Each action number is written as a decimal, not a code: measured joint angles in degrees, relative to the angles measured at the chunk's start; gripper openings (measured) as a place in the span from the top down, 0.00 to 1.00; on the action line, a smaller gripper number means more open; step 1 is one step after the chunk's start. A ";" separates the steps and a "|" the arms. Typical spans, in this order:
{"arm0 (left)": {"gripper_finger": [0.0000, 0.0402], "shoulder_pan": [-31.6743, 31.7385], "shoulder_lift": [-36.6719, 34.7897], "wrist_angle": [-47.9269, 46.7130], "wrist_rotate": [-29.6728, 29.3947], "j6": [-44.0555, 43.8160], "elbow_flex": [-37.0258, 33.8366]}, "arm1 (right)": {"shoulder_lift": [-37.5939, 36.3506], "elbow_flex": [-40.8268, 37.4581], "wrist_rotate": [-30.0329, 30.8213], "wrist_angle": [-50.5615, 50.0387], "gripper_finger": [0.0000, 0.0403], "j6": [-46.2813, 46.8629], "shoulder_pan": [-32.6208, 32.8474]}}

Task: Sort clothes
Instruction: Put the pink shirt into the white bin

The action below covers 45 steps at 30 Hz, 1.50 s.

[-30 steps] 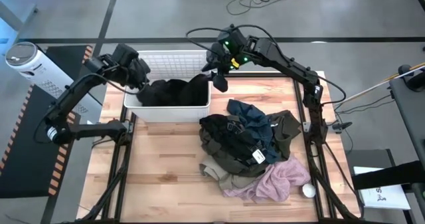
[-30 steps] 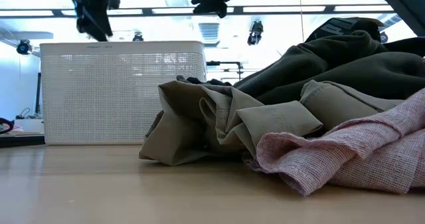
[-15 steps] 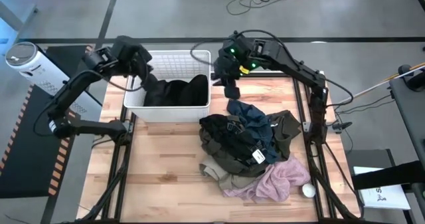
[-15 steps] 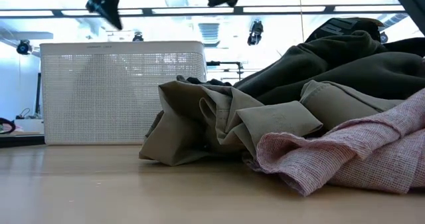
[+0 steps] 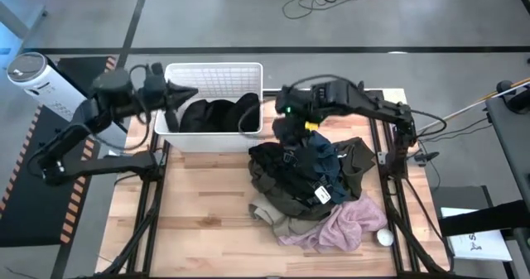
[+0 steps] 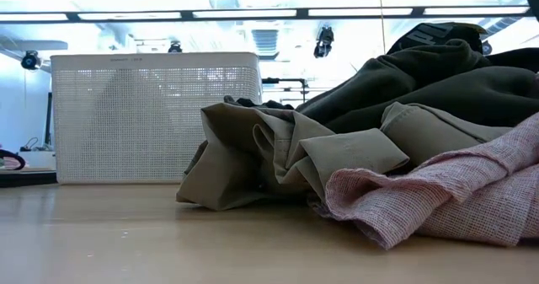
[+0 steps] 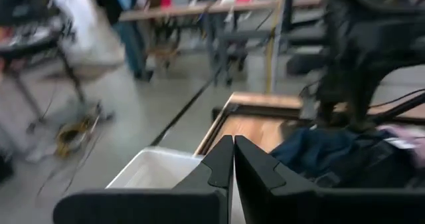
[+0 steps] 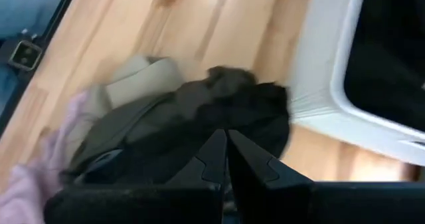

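Note:
The white basket (image 5: 217, 79) stands at the table's far left with black clothes (image 5: 217, 115) lying inside it. A heap of clothes (image 5: 308, 173) lies on the wood in the middle right: olive and black pieces, a navy one (image 5: 323, 156), a khaki one (image 6: 278, 153) and a pink one (image 5: 339, 228) at the near end. My left gripper (image 5: 190, 94) is shut and points level over the basket's left rim, holding nothing. My right gripper (image 5: 287, 134) is shut and slants down above the heap's far end (image 8: 232, 111), also holding nothing.
A small white ball (image 5: 385, 238) lies near the pink cloth at the table's near right corner. Bare wood (image 5: 203, 204) stretches left of the heap. In the low view the basket wall (image 6: 156, 115) stands behind the khaki garment.
My left gripper has risen, tipped up to level and shut. My right gripper has swung from the basket's right end toward the heap, tipping further down, and has shut. The black clothes stay in the basket.

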 joint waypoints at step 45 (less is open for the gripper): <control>1.00 -15.67 -9.50 28.85 -0.24 6.58 -23.90 | -22.03 -67.15 12.85 34.00 0.36 101.16 45.94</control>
